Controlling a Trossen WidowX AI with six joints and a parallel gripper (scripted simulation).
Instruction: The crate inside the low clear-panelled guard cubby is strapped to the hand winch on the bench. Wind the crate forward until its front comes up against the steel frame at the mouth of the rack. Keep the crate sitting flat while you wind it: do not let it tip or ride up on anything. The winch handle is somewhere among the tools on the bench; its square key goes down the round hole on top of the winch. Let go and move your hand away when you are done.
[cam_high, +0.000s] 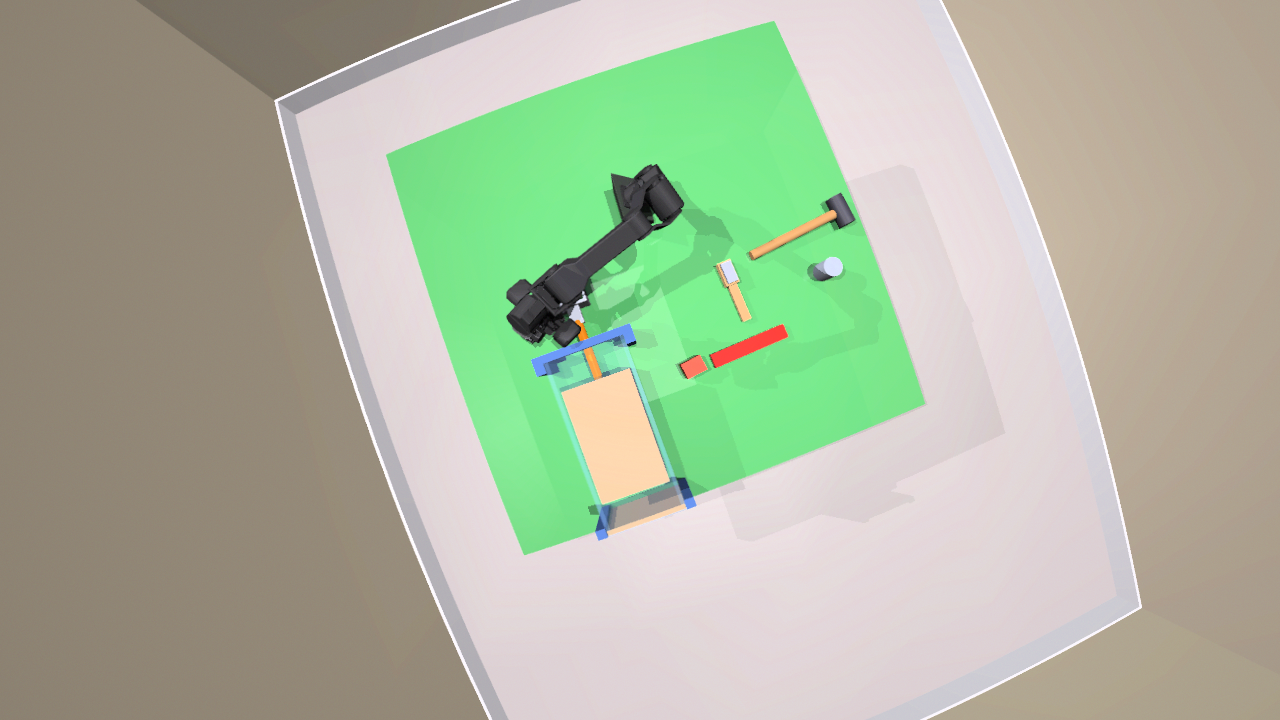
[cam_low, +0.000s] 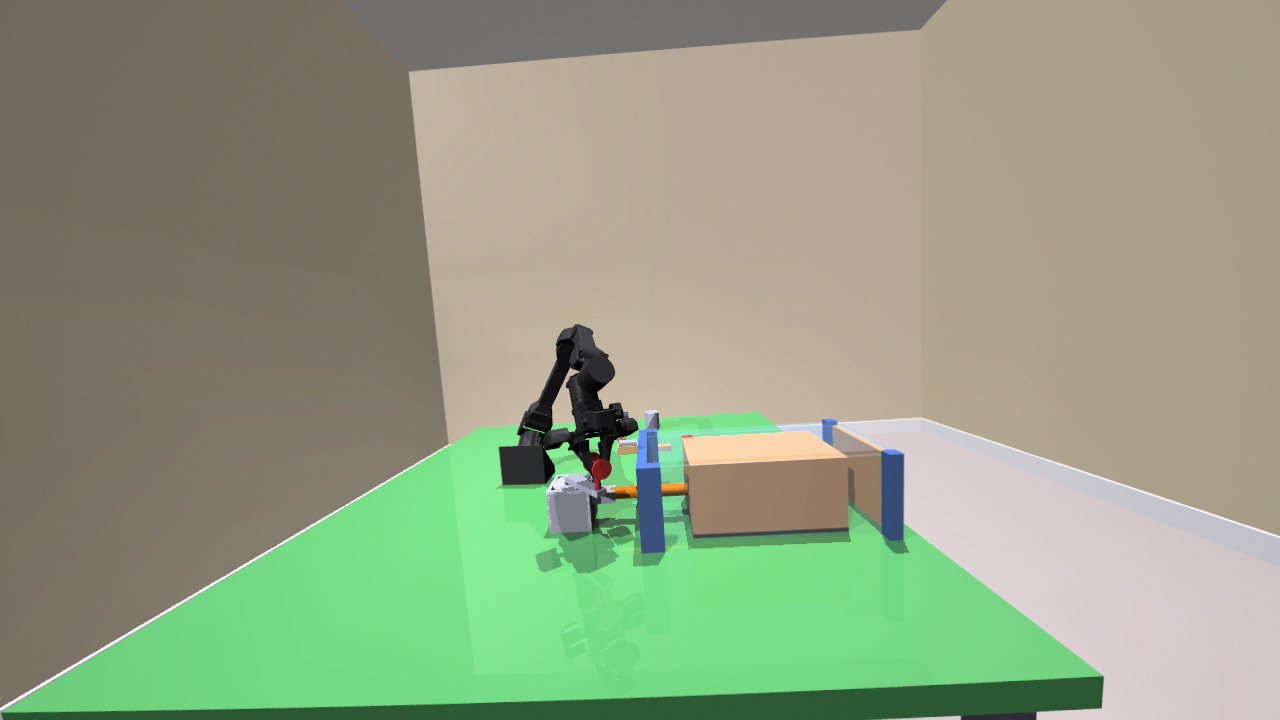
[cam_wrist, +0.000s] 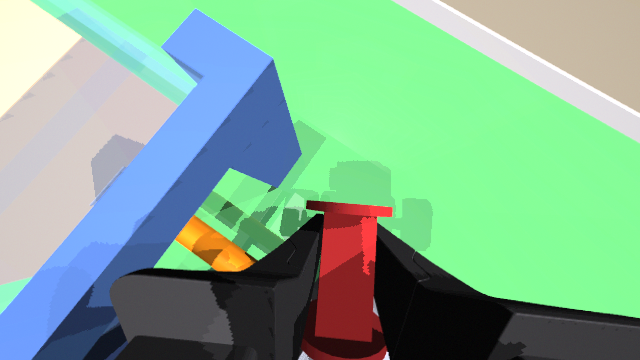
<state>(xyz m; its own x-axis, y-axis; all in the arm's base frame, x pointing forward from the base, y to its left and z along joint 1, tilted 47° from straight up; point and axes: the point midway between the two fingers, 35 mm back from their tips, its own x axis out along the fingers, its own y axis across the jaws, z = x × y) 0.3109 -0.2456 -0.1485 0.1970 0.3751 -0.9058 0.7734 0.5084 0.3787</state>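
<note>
My gripper (cam_low: 598, 454) (cam_wrist: 342, 223) is shut on the red grip (cam_low: 601, 468) (cam_wrist: 346, 285) of the winch handle. The handle's grey arm lies across the top of the pale grey winch (cam_low: 569, 510), pointing toward the rack. My arm hides most of the winch in the top view, and the key in its hole is not visible. An orange strap (cam_high: 591, 360) (cam_low: 673, 489) (cam_wrist: 202, 241) runs under the blue frame (cam_high: 610, 338) (cam_low: 648, 514) (cam_wrist: 215, 95) to the tan crate (cam_high: 615, 436) (cam_low: 765, 492). The crate sits flat, with a gap between its front and the frame.
The frame's crossbar and post stand close beside my fingers. Clear panels flank the crate; blue posts (cam_low: 892, 492) stand behind it. Further off lie a mallet (cam_high: 792, 234), a brush (cam_high: 738, 301), a red bar (cam_high: 748, 346), a red block (cam_high: 693, 366) and an upright grey cylinder (cam_high: 833, 266) (cam_low: 651, 419).
</note>
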